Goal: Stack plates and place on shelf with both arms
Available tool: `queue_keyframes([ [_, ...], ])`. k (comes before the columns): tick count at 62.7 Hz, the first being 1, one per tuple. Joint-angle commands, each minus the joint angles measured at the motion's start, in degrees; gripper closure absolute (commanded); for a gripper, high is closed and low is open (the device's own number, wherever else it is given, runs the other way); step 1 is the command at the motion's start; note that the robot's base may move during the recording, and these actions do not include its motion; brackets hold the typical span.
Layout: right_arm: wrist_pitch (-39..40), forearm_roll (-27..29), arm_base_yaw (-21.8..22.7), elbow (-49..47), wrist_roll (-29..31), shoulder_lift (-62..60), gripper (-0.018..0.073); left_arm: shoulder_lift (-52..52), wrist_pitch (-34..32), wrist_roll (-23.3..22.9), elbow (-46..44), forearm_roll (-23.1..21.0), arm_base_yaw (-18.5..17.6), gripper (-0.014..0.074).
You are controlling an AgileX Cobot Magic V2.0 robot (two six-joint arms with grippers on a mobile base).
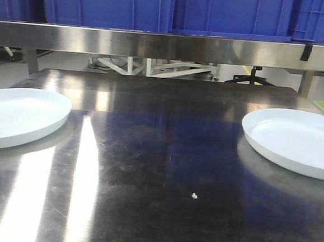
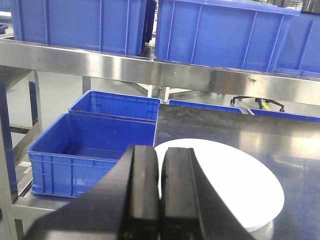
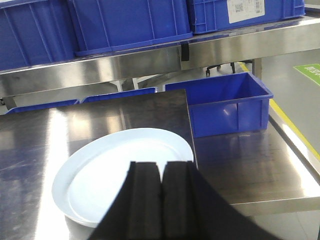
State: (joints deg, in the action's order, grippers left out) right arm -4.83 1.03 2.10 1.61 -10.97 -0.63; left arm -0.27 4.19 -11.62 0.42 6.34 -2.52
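Left wrist-mounted view puts the left gripper point(image 2: 160, 152) right under my nose: two blocky black fingers pressed flat together, nothing between them. The right gripper point(image 3: 161, 167) looks the same, fingers closed on each other and empty. Each hangs just short of its own plate. The left plate point(image 2: 235, 185) lies flat on the table point(image 1: 159, 154) ahead of the left fingers, and the right plate point(image 3: 115, 170) lies ahead of the right ones. The two plates sit well apart at opposite sides, so no stacking is done yet.

Both are wide, shallow, pale and glossy with a low rim, resting on scuffed, mirror-bright steel. That is the worry. Slick plate on slick metal may skate away instead of letting a finger under the rim, and the right plate lies near the table's edge, so a push could send it over. A tiny white speck point(image 1: 193, 196) lies on the table between them.

Beyond runs the shelf point(image 1: 168, 46), a long brushed steel beam loaded with ribbed blue plastic crates point(image 1: 104, 4). I can't tell from here whether any free room is left for a stack.
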Motion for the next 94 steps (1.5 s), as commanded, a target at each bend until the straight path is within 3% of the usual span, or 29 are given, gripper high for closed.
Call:
queue_keyframes([
  [1, 5.13, 0.0, 0.38, 0.09, 0.51, -1.08, 0.0503, -1.19, -5.28, -0.47, 0.21, 0.04, 0.14, 0.0499],
  [37, 5.13, 0.0, 0.38, 0.09, 0.51, -1.08, 0.0503, -1.19, -5.28, -0.15, 0.21, 0.04, 0.14, 0.0499],
  [45, 5.13, 0.0, 0.38, 0.09, 0.51, -1.08, 0.0503, -1.09, -5.28, 0.59, 0.21, 5.0, 0.14, 0.0499],
  [51, 5.13, 0.0, 0.38, 0.09, 0.51, -1.08, 0.0503, 0.07, -4.57, 0.37, -1.02, 3.02, 0.03, 0.0499],
  [59, 5.13, 0.0, 0.38, 0.09, 0.51, -1.08, 0.0503, 9.73, 6.46, -0.1, -10.66, 2.59, -0.34, 0.0499],
  [76, 5.13, 0.0, 0.38, 0.09, 0.51, -1.08, 0.0503, 45.11, 30.53, 0.67, -47.78, 4.98, -2.59, 0.0499],
  [85, 5.13, 0.0, 0.38, 0.09, 0.51, -1.08, 0.0503, 57.02, 41.08, 6.5, -61.21, 2.26, -2.72, 0.0499],
  [94, 5.13, 0.0, 0.38, 0.09, 0.51, -1.08, 0.0503, 62.62, 45.07, 10.89, -65.26, 0.63, -2.72, 0.0499],
])
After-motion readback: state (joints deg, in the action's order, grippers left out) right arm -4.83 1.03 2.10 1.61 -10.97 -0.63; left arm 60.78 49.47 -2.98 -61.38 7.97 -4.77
